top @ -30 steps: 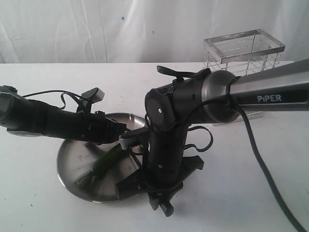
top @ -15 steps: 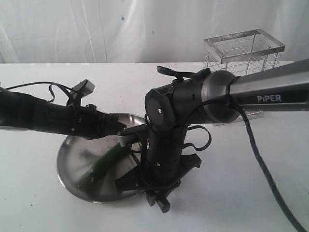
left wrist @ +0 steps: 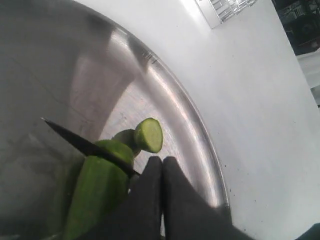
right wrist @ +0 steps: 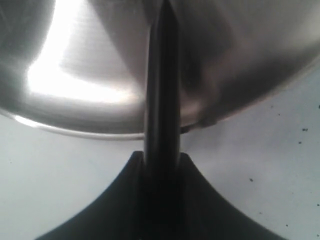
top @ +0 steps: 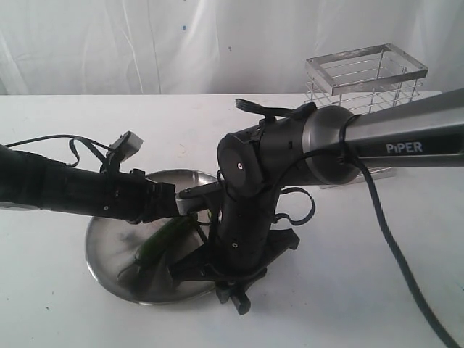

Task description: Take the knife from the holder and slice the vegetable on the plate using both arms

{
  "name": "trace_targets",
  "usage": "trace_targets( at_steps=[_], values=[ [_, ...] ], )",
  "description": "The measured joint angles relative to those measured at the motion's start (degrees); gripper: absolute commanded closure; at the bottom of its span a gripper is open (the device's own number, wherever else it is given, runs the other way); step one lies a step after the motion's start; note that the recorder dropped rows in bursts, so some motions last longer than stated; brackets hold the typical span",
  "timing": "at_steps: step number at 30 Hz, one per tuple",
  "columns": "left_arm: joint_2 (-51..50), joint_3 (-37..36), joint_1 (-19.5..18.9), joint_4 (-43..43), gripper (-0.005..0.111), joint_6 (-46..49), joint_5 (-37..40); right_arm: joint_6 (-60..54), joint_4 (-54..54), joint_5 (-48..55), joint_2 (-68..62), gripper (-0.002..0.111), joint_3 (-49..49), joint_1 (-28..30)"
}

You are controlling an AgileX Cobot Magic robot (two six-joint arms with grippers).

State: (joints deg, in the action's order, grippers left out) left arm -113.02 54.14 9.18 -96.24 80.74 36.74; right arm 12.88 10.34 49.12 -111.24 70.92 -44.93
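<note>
The right gripper [right wrist: 161,162] clamps the slim black knife [left wrist: 85,146], its blade across the glossy green chilli [left wrist: 97,192] inside the round steel plate [left wrist: 200,145]. The left gripper [left wrist: 161,167], fingers pressed together, probably steadies the chilli for slicing.

Dark knife [left wrist: 82,145] across green chilli [left wrist: 97,187] on plate [left wrist: 192,127], cut slice [left wrist: 149,135] beside

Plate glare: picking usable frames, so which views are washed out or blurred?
Right wrist view: strong glare on the plate, knife out of focus. Left wrist view: bright streak along the plate, cut vegetable fairly sharp. Exterior view: evenly lit.
</note>
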Motion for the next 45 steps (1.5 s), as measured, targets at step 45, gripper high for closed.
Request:
trace_targets(
  at_steps=[45],
  values=[
    [10.83, -3.07, 6.74, -0.27, 0.107, 6.33, -12.83, 1.07, 0.41, -0.44, 0.16, 0.108, 0.0, 0.35]
  ],
)
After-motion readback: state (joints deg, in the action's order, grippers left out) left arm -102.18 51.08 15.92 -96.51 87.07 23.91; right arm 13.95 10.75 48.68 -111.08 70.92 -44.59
